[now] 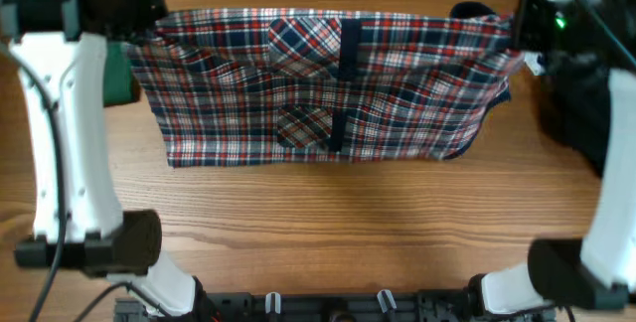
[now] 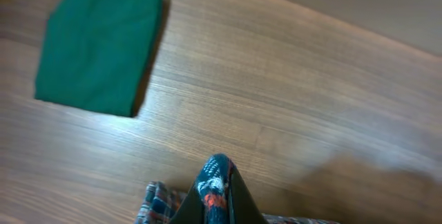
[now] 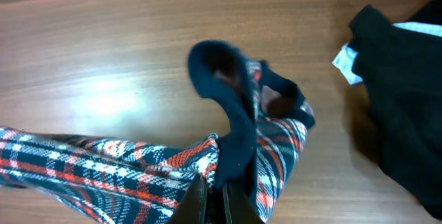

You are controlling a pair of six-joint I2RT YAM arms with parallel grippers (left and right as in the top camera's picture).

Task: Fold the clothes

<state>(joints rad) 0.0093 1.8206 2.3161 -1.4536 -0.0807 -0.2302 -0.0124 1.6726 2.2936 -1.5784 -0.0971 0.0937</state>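
The plaid dress (image 1: 328, 83) hangs stretched across the far half of the table, pockets and navy trim facing up. My left gripper (image 1: 151, 26) is shut on its far left corner. In the left wrist view a fold of plaid fabric (image 2: 215, 182) is pinched between the fingers (image 2: 242, 210). My right gripper (image 1: 517, 26) is shut on the far right corner. In the right wrist view it (image 3: 221, 200) clamps the navy trim (image 3: 231, 124), and the plaid cloth (image 3: 103, 165) trails off to the left.
A folded dark-green garment (image 1: 124, 72) (image 2: 97, 41) lies on the wood by the dress's left edge. A black garment (image 1: 576, 103) (image 3: 407, 113) with a white tag (image 3: 345, 61) sits at the right. Bare wooden table (image 1: 328, 223) runs along the near side.
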